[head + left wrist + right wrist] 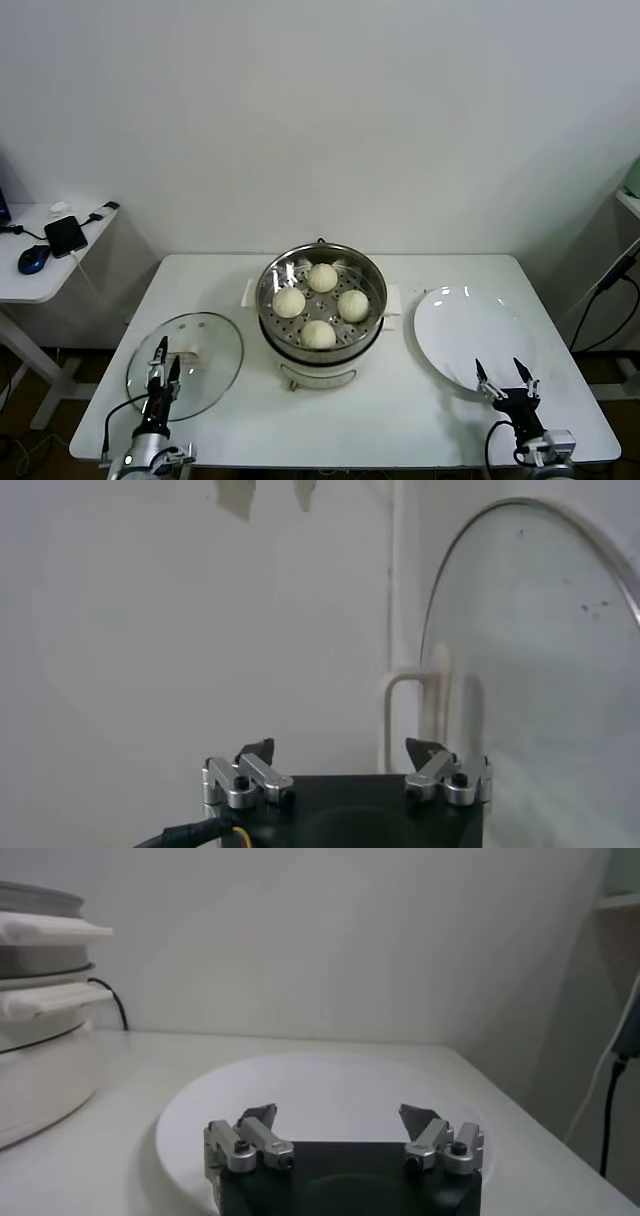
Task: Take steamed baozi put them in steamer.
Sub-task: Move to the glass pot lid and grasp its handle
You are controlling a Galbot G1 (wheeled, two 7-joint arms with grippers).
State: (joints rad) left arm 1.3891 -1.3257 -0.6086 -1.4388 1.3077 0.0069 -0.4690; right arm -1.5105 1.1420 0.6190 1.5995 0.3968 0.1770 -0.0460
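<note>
Several cream-white baozi [322,277] lie on the perforated tray inside the steel steamer [268,318] at the table's middle. No bun shows anywhere else. My left gripper [166,356] is open and empty, low at the front left, near the handle of the glass lid [200,345]. In the left wrist view it [341,748] stands next to the lid [540,630]. My right gripper [500,372] is open and empty at the front right, at the near edge of the white plate [470,325]. The right wrist view shows it [338,1114] over the bare plate [320,1078], with the steamer's side [40,1048] farther off.
The white table [400,420] carries the lid, the steamer and the plate. A side table [40,285] at the far left holds a phone [66,235] and a mouse [33,259]. A cable [610,285] hangs beyond the table's right edge.
</note>
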